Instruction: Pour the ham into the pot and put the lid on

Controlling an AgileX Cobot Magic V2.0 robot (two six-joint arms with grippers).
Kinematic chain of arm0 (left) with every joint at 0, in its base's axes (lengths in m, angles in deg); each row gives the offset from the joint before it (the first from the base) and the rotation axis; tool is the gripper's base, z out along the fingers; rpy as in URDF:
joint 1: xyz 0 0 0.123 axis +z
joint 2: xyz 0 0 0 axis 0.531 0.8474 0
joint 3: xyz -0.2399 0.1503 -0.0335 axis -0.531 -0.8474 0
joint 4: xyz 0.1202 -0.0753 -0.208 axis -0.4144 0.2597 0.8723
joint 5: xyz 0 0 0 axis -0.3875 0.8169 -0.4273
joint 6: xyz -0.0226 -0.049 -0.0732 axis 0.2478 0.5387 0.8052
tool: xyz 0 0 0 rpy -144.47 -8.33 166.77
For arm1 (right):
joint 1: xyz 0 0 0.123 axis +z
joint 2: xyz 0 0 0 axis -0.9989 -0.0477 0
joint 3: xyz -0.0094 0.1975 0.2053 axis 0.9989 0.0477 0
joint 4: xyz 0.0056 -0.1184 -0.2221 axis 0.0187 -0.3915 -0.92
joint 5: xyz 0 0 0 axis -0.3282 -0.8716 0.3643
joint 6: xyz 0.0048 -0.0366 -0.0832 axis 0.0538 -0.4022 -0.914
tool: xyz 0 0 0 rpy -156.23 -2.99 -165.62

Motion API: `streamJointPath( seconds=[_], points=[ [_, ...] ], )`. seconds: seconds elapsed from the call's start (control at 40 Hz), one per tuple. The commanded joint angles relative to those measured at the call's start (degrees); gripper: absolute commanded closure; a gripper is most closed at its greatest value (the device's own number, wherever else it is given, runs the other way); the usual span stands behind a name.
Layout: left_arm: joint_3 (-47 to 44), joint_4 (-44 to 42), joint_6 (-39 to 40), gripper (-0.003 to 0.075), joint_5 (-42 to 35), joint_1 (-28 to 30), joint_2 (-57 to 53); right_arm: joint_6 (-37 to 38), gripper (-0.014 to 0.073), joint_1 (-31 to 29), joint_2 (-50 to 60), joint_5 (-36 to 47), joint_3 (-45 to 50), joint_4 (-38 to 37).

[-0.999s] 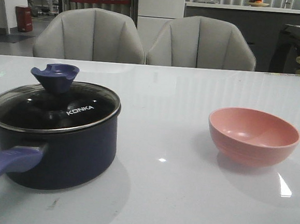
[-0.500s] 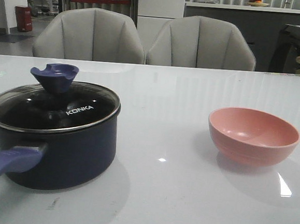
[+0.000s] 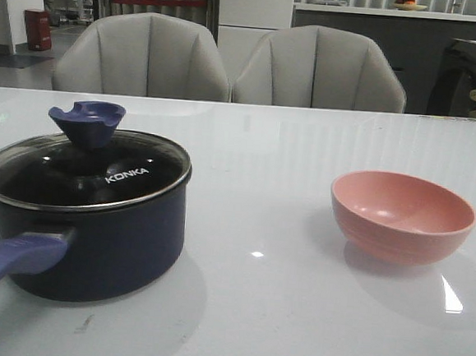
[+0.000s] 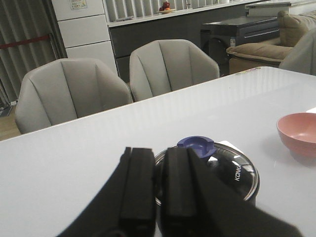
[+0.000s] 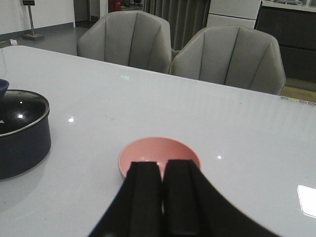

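Observation:
The dark navy pot (image 3: 93,241) stands at the left of the white table with its blue-purple handle (image 3: 8,265) toward me. The glass lid (image 3: 86,174) with the blue knob (image 3: 86,122) and white KONKA lettering sits on it. The pink bowl (image 3: 401,216) stands at the right and looks empty. No ham shows; the pot's inside is hidden under the lid. Neither gripper is in the front view. My left gripper (image 4: 159,153) is shut and empty, held back from the lid (image 4: 232,170). My right gripper (image 5: 162,165) is shut and empty, held back from the bowl (image 5: 158,150).
Two grey chairs (image 3: 231,62) stand behind the table's far edge. A counter and cabinets lie beyond them. The pot (image 5: 22,133) also shows at the edge of the right wrist view.

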Motion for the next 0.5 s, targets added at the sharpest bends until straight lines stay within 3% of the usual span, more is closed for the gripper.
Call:
streamJointPath(
  seconds=[0.0,0.2,0.35,0.475],
  points=[
    [1.5,0.2,0.1,0.0595,-5.2,-0.2,-0.6,-0.4,0.0433,0.0,0.6,4.8,-1.5,0.5],
    [-2.8,0.7,0.1,0.0595,-11.1,0.6,-0.6,-0.4,0.0433,0.0,0.6,4.8,-1.5,0.5],
    [-7.9,6.9,0.1,0.0595,-16.3,5.1,-0.6,-0.4,0.0433,0.0,0.6,4.8,-1.5,0.5],
    [-13.1,8.1,1.8,0.0595,-26.2,9.8,-0.6,-0.4,0.0433,0.0,0.6,4.8,-1.5,0.5]
  ],
)
